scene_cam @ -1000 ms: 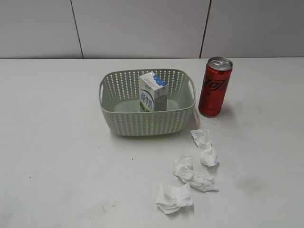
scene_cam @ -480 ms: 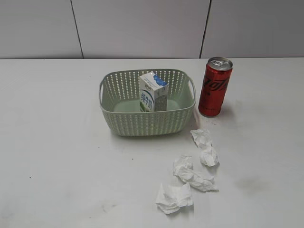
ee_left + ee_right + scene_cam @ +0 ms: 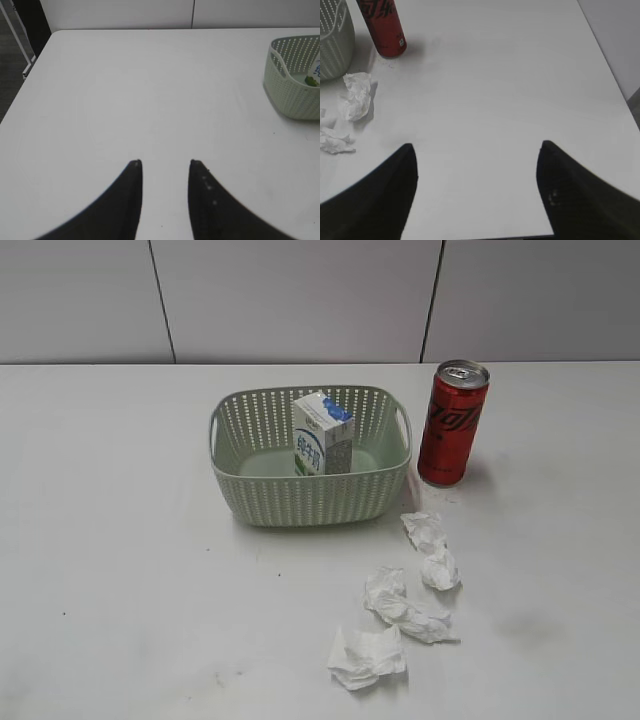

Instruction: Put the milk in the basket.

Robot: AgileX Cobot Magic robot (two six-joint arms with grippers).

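Observation:
The milk (image 3: 322,433), a small white carton with a blue top, stands upright inside the pale green basket (image 3: 310,498) at the middle of the table. In the left wrist view the basket (image 3: 292,95) shows at the far right with a sliver of the milk (image 3: 317,66) at the frame edge. My left gripper (image 3: 164,164) is open and empty over bare table, well left of the basket. My right gripper (image 3: 477,147) is wide open and empty over bare table, right of the basket's corner (image 3: 332,45). Neither arm shows in the exterior view.
A red soda can (image 3: 452,424) stands just right of the basket; it also shows in the right wrist view (image 3: 384,25). Several crumpled white tissues (image 3: 408,605) lie in front of the basket, two seen from the right wrist (image 3: 356,95). The table's right edge (image 3: 607,70) is near.

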